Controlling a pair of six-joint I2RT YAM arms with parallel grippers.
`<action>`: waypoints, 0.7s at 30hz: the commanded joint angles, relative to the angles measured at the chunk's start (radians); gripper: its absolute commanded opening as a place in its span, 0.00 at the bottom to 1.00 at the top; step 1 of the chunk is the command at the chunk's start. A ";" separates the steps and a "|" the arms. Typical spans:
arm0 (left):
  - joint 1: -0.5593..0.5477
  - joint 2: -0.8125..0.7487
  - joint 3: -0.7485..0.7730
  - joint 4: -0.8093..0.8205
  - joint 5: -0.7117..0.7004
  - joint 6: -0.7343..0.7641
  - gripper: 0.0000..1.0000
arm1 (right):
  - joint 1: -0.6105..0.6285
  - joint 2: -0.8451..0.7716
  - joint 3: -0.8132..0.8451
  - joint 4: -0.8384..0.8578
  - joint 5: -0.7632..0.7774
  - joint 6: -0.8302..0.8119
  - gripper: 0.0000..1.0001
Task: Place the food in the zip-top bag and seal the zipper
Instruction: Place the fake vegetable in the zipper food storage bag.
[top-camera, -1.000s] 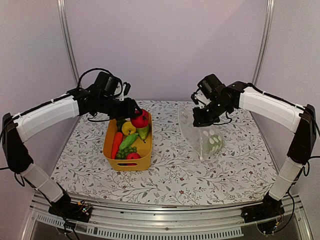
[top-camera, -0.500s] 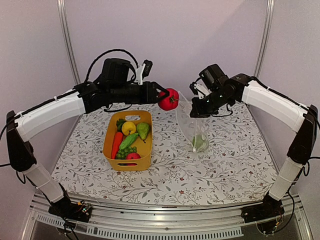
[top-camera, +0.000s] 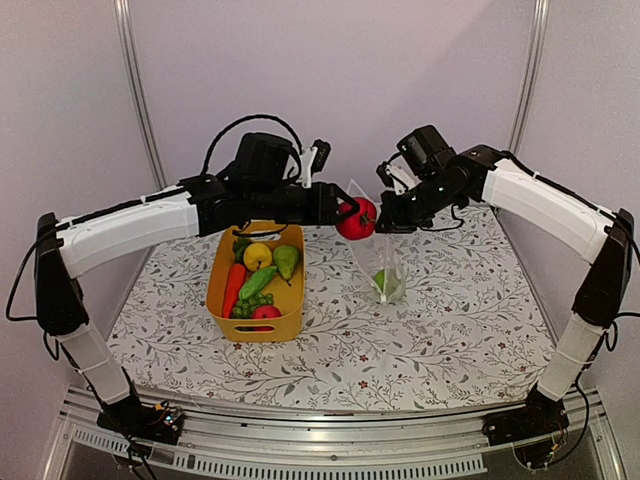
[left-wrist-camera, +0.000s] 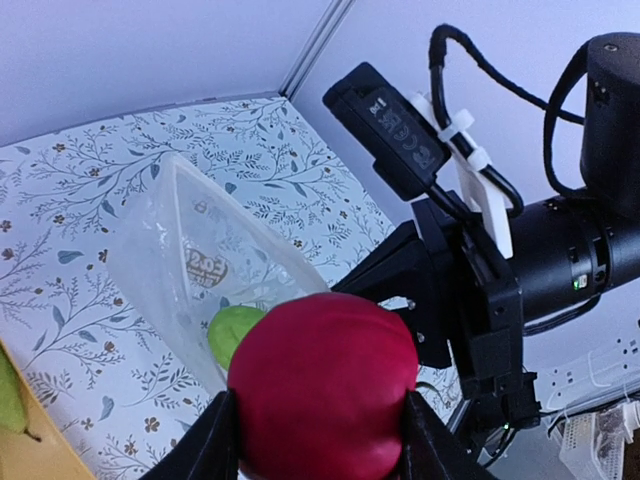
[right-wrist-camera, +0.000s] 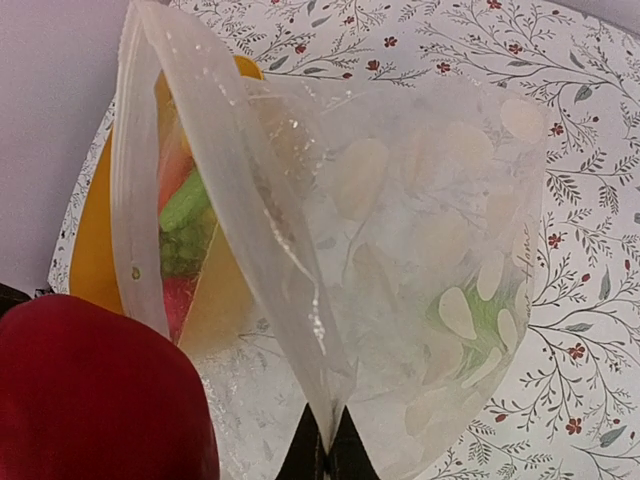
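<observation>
Since a second ago the left arm has swung right from over the yellow plastic tub (top-camera: 262, 328), bringing the red round plastic toy fruit (top-camera: 357, 219) to the mouth of the clear dotted plastic zip-top bag (top-camera: 375, 255), which now hangs narrower.

From above, the white tabletop printed with leafy sprigs (top-camera: 450, 340) sits before pale walls. The green toy piece (top-camera: 388, 284) lies low in the bag; whether the bag touches the table is unclear. The left gripper (top-camera: 350, 215) is clamped on the fruit, its arm stretched level. The right gripper (top-camera: 388, 212), jaws together, pinches the bag's top edge.

In the left wrist view, the fingers (left-wrist-camera: 215, 450) press the fruit's sides, and the fruit hides their tips. The bag's open mouth lies just beyond it.

In the right wrist view, the fingertips meet on the bag's edge at the bottom. The ridged zipper strip (right-wrist-camera: 135, 190) runs up the left. The fruit, cut off at the lower-left corner, sits beside the mouth; the tub shows blurred through the plastic.
</observation>
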 joint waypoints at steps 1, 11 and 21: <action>-0.013 0.035 0.047 -0.038 -0.095 -0.014 0.18 | 0.004 0.013 0.025 0.011 -0.030 0.026 0.00; -0.016 0.185 0.179 -0.211 -0.275 -0.058 0.21 | 0.004 -0.004 0.052 0.019 -0.090 0.070 0.00; -0.023 0.260 0.341 -0.202 -0.203 -0.037 0.60 | -0.042 -0.023 0.004 0.047 -0.138 0.127 0.00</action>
